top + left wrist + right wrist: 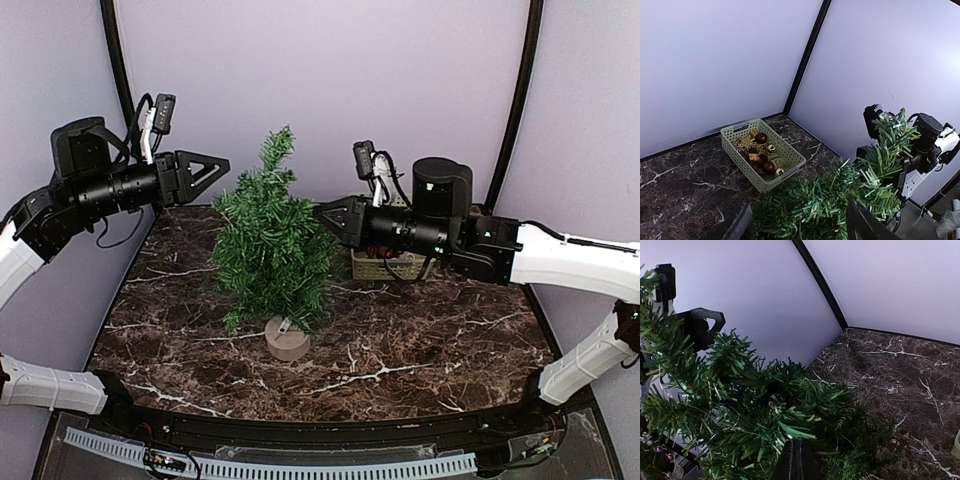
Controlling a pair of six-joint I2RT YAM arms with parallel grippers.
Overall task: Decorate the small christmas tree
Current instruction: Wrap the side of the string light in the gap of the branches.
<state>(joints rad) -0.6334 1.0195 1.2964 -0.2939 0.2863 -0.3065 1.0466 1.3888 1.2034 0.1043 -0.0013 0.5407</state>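
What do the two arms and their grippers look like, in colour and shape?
Both arms have white lower links and black wrist sections. The left arm and right arm each carry a small black camera with white and black cables. The left gripper and right gripper have black triangular fingers.

place: robot lab booth | cue: plain lavender walls (330, 80), marble tabletop (420, 345)

Raised left hand (223, 166) jaws apart, pointing right; right hand (322, 211) closed, pointing left.
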